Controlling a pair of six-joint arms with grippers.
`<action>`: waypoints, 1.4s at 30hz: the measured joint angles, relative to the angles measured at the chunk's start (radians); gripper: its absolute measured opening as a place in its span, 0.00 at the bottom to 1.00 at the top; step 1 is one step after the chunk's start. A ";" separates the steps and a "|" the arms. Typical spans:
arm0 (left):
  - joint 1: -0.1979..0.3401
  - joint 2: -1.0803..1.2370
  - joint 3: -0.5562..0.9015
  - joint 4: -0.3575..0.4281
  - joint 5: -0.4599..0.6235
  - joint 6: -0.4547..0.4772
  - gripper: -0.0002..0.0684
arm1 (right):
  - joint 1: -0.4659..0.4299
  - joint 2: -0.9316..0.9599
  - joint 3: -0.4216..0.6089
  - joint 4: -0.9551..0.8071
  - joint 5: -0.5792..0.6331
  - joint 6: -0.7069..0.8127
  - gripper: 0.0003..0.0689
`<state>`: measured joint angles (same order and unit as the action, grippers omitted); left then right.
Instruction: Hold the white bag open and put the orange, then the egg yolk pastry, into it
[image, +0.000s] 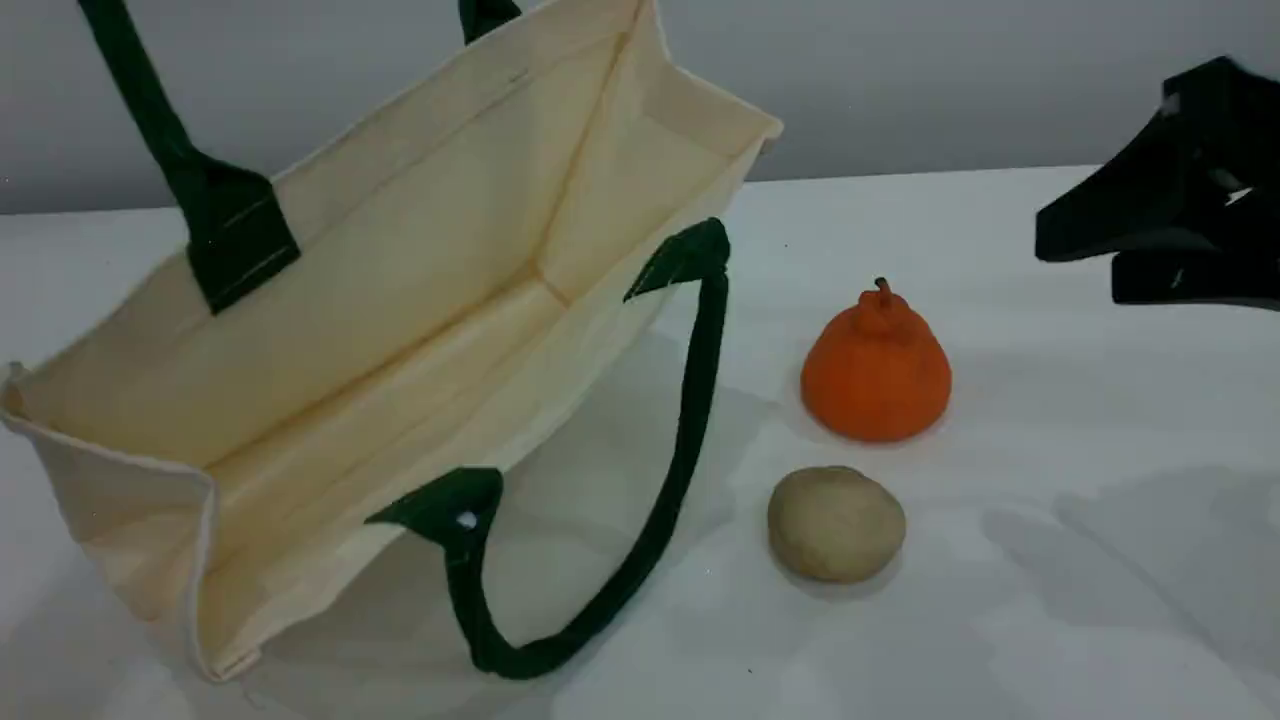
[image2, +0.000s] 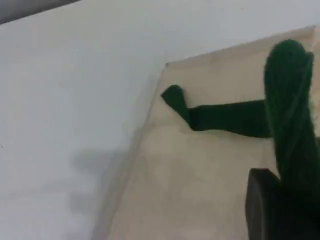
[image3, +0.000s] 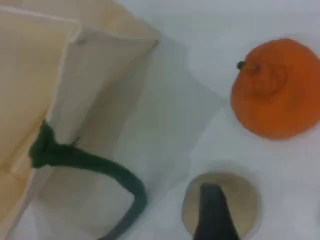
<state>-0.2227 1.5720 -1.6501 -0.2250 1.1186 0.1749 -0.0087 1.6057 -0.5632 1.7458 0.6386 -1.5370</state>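
Observation:
The white bag (image: 400, 300) lies tilted on the table with its mouth wide open toward me. Its upper green handle (image: 180, 150) is pulled up past the top edge. In the left wrist view my left gripper (image2: 280, 210) is shut on that handle (image2: 290, 125), above the bag's cloth (image2: 200, 190). The orange (image: 876, 370) stands right of the bag, with the egg yolk pastry (image: 836, 522) in front of it. My right gripper (image: 1080, 265) hovers open at the far right, above and apart from both. Its fingertip (image3: 212, 210) shows over the pastry (image3: 240, 200), near the orange (image3: 277, 90).
The bag's lower handle (image: 690, 420) loops out over the white table (image: 1050, 600) toward the pastry. A grey wall runs behind the table's far edge.

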 joint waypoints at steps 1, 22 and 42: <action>0.000 0.000 0.000 -0.010 0.001 0.000 0.12 | 0.000 0.015 -0.012 0.000 0.003 0.000 0.61; 0.000 0.000 0.001 -0.038 0.015 0.002 0.12 | 0.173 0.296 -0.295 0.001 -0.267 0.000 0.61; 0.000 0.000 0.001 -0.036 0.018 0.003 0.12 | 0.210 0.520 -0.490 -0.003 -0.262 -0.033 0.61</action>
<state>-0.2227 1.5720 -1.6492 -0.2611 1.1363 0.1778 0.2014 2.1255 -1.0530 1.7428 0.3768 -1.5703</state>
